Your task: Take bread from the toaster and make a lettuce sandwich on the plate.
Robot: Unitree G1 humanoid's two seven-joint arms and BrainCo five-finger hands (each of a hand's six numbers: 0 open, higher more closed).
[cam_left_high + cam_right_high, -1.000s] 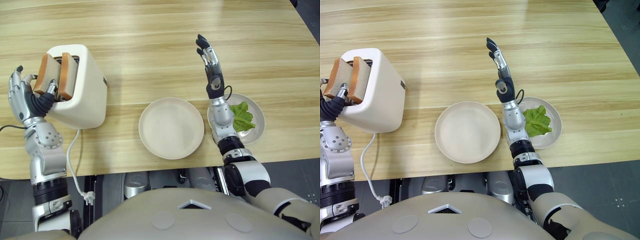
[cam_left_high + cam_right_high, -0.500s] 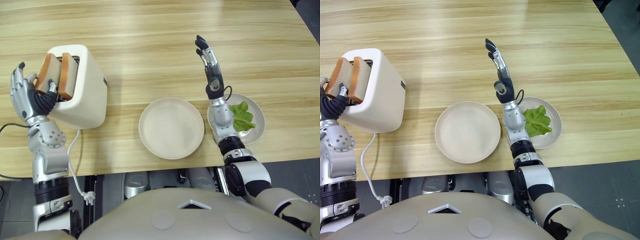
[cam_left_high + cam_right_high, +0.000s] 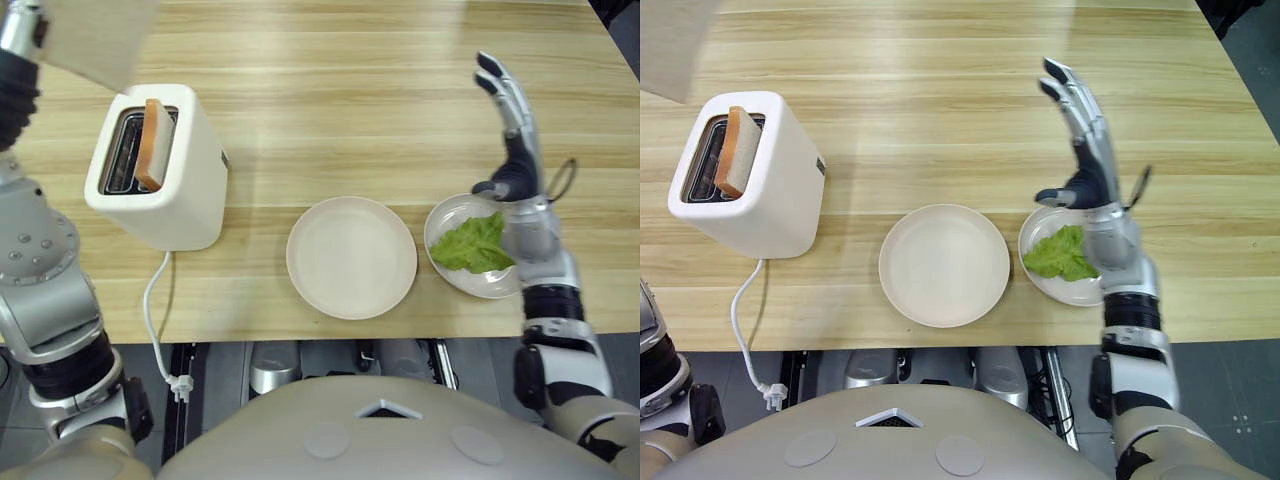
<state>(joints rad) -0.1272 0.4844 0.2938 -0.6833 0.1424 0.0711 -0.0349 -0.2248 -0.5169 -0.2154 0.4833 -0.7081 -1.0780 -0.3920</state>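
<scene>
The left hand point(image 3: 20, 28) is high above the far left corner of the light wooden table point(image 3: 330, 100). As far as I can judge, it is clamped on a pale, flat, square bread slice point(image 3: 95, 40), because this slice hangs in the air against the hand; the fingers themselves are mostly hidden behind it. A second brown-crusted slice point(image 3: 152, 145) stands upright in one slot of the boxy white toaster point(image 3: 185, 190), which sits near the left edge of the table. Its white power cord point(image 3: 155, 310) falls over the front edge.

The round cream plate point(image 3: 351, 257) lies at the middle of the front edge with nothing on it. Just to its right a small grey dish point(image 3: 480, 293) holds a crumpled green lettuce leaf point(image 3: 470, 245). The right hand point(image 3: 512, 130) stands over the far rim of this dish, fingers spread apart and holding nothing.

Toast is probably light, stiff and crumbly, so a gentle pinch on the two flat faces near the upper crust should be enough; too much force could break it. The lettuce is likely thin, limp and a little slippery, so it is better pinched at its thick folded part.

I can read no label or writing on the toaster, the plate or the dish.
</scene>
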